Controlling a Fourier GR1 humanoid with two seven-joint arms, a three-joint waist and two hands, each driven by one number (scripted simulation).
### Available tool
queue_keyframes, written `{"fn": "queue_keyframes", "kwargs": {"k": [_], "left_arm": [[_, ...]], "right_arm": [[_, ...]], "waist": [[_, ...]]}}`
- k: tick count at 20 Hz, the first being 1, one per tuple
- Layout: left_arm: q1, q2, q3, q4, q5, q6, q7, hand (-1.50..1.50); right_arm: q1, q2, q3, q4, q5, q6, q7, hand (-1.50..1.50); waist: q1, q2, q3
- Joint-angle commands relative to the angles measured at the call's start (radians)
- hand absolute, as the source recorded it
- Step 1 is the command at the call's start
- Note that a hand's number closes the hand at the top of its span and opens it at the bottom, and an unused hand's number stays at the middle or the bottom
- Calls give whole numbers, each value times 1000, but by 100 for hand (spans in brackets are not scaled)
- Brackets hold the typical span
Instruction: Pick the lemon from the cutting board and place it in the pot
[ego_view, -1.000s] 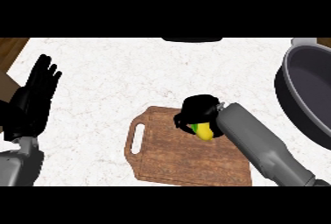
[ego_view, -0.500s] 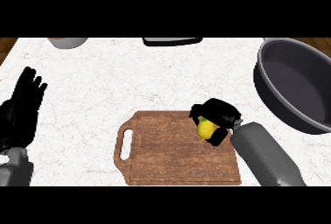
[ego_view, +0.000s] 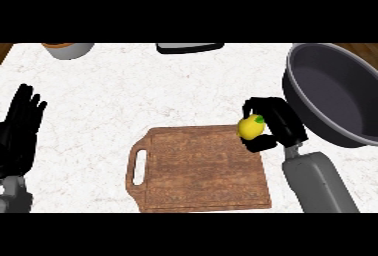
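White marbled bench (ego_view: 148, 90) is seen from steeply above.

- Right hand (ego_view: 284, 122) is closed on the lemon (ego_view: 251, 128). Black fingers are wrapped round it on the far and near sides.
- Lemon is held at the hand's left side. It is yellow, with a small green spot on top.
- Hand and lemon are positioned over the far right corner of the cutting board (ego_view: 199, 172). Whether the lemon is touching the board cannot be told.
- Board is laid to the left of the right hand and nearer to the view's lower edge. It is brown wood, and a handle slot (ego_view: 139, 167) is cut at the end farthest from that hand.
- Pot (ego_view: 325, 95) is placed just right of the right hand and beyond it. It is dark grey and round, and is cut off by the right edge. Its rim is close behind the hand; contact cannot be judged.
- Lemon is held outside the pot, left of its rim.
- Grey right forearm (ego_view: 317, 182) is brought in from the lower edge, along the board's right side.
- Left hand (ego_view: 21, 132) is open, with fingers straight and pointing up. It is rested at the left edge, well apart from board and lemon.
- At the bench's far edge, a grey bowl (ego_view: 70, 50) is seen beyond the left hand. A flat black object (ego_view: 190, 47) is seen to the bowl's right, and cannot be identified.
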Motion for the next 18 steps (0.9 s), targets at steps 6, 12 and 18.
{"fn": "queue_keyframes", "kwargs": {"k": [6, 12, 18], "left_arm": [[-32, -9, -15, -2, 13, -29, -8, 0], [-95, -32, -60, 1, -21, -34, 1, 0], [-108, -42, -40, 40, -6, -87, -15, 0]], "right_arm": [[208, -61, -177, -615, -58, 1, 290, 150], [269, -118, -359, -881, -198, 162, 503, 150], [123, -210, -553, -610, -351, 167, 431, 150]], "waist": [[50, 26, 1], [115, 43, 3], [139, 48, 4]]}}
